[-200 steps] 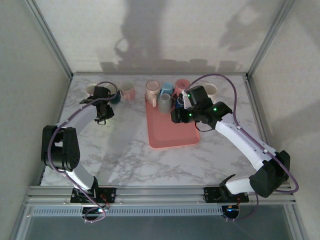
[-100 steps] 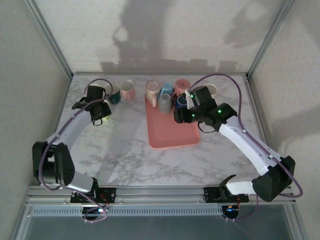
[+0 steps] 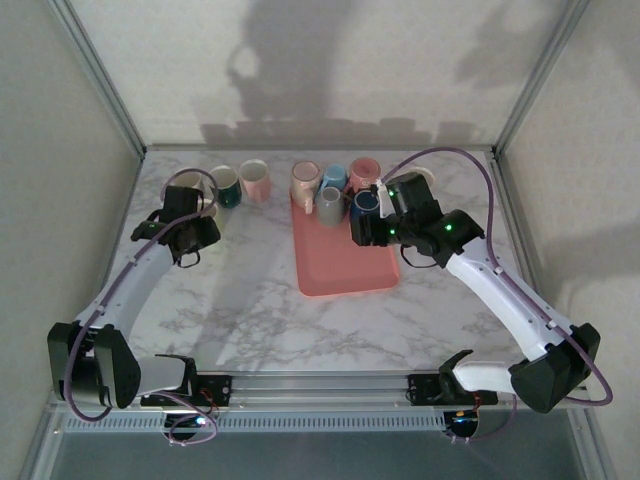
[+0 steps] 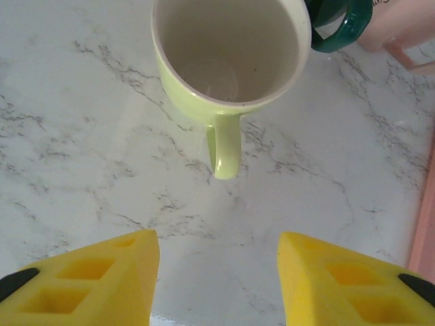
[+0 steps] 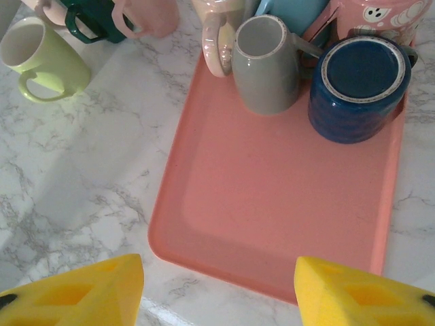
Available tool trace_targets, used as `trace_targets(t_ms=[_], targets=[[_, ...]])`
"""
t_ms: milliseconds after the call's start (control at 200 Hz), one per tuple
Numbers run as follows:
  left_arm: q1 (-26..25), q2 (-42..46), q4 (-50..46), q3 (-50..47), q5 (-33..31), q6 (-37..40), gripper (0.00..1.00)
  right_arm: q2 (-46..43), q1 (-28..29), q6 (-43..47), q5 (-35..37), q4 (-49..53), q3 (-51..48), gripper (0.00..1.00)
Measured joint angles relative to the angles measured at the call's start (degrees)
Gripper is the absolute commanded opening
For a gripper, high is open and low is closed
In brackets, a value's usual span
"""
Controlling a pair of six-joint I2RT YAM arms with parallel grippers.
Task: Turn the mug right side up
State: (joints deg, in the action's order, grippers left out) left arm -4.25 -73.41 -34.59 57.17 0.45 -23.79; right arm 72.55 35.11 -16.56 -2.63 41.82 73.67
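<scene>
Closest in, the right gripper (image 5: 217, 285) is hanging over the near edge of the pink tray (image 5: 272, 190). Its yellow fingers (image 5: 75, 288) are spread well apart and gripping nothing, with the tray floor showing between them. The left gripper (image 4: 217, 278) is hovering over the marble table (image 5: 81, 170) well off to the left of the tray. Its fingers are parted too, with plain marble in the gap and nothing held.

Just past those left fingertips, the light green mug (image 4: 228, 68) is standing upright on the table, left of the tray. Its mouth is facing up, its handle is pointing back toward the gripper, and nothing is touching it. A dark green mug (image 4: 336, 24) is sitting right behind it, a bit closer to the tray. A pink mug (image 5: 153, 13) is sitting beside that one, near the tray's far left corner but off the tray.

The rest of the mugs are crowding the far end of the tray. A grey mug (image 5: 265, 68) is standing bottom-up, and just to its right a dark blue mug (image 5: 360, 88) is sitting bottom-up with its pale foot ring showing. Behind those two, a cream mug (image 5: 214, 34) is sitting by the far left corner, a light blue one (image 5: 292, 10) in the middle, and a pink patterned mug (image 5: 370, 17) by the far right corner. I can't tell which way up those back three are.
</scene>
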Motion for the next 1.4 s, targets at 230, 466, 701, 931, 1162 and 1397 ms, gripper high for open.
trace_targets(t_ms=[230,466,701,931,1162,1397], targets=[[0.00,0.31,0.04,-0.09,0.83,0.02,0.50,0.90,-0.04,-0.76,-0.50,0.00,-0.02,0.61],[-0.04,0.42,0.33,-0.83,2.99,0.02,0.51,0.92,-0.04,-1.01,-0.37,0.02,-0.28,0.61],[-0.20,0.42,0.57,-1.11,3.91,0.00,0.51,1.20,-0.04,-1.25,-0.31,0.00,-0.39,0.61],[-0.48,0.42,1.64,-3.21,6.01,-0.11,0.51,4.83,-0.04,-1.66,-0.15,0.04,-0.26,0.60],[-0.52,0.42,4.11,-3.26,7.69,-0.17,0.51,9.09,-0.04,-1.88,0.07,0.00,1.55,0.60],[-1.88,-0.66,7.65,-3.23,12.22,0.50,0.51,12.26,-0.04,-2.95,1.53,-0.02,5.03,0.57]])
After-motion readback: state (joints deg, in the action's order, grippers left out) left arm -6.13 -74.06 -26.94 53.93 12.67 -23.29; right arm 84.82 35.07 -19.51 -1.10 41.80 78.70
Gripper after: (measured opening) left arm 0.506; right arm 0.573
